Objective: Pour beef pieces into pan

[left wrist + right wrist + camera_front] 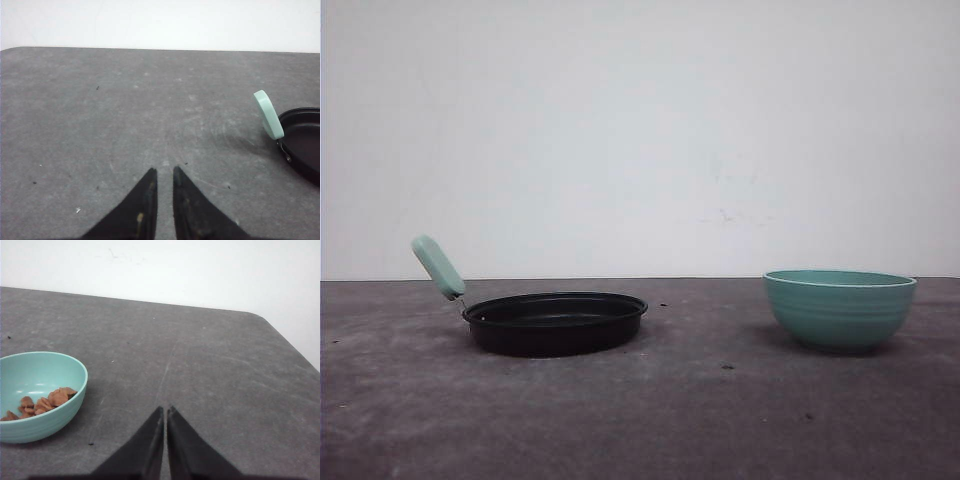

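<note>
The shallow black pan (555,322) sits left of centre on the grey table, its mint-green handle (438,266) angled up to the left. In the left wrist view the pan (306,145) lies off to one side of my left gripper (164,170), which is shut with a thin slit between its fingers and holds nothing. The beef pieces (47,402), a small reddish-brown heap, lie inside the teal bowl (55,422). My right gripper (165,408) is shut and empty, hovering over bare table beside that bowl.
The teal ribbed bowl (839,308) stands on the right side of the table, well apart from the pan. A white wall runs behind the table's far edge. The table's rounded corner (260,315) appears in the right wrist view.
</note>
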